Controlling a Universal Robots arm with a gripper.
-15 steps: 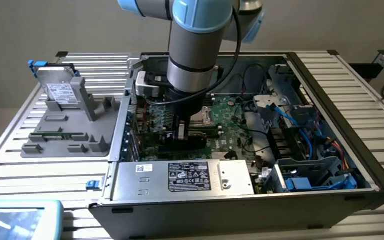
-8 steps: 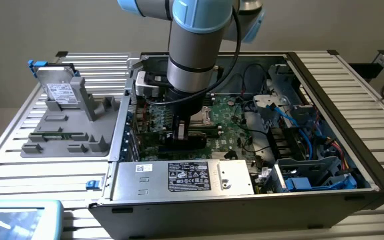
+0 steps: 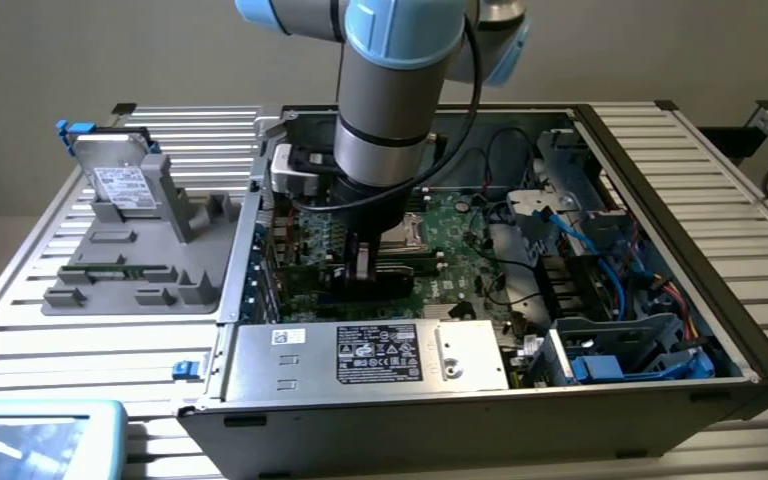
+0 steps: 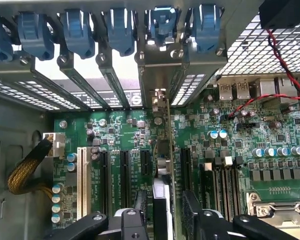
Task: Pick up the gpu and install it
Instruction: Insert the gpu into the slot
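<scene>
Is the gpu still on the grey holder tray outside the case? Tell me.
No. In the wrist view the gpu stands on edge among the motherboard slots, between the gripper fingers.

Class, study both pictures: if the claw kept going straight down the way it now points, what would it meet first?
Most likely the gpu, standing edge-on in its motherboard slot directly between the fingers of the claw. Depth is hard to judge, so it may already be touching the card.

Slatted table [image 3: 704,160] bears computer case [image 3: 491,420], grey holder [image 3: 144,250].
</scene>
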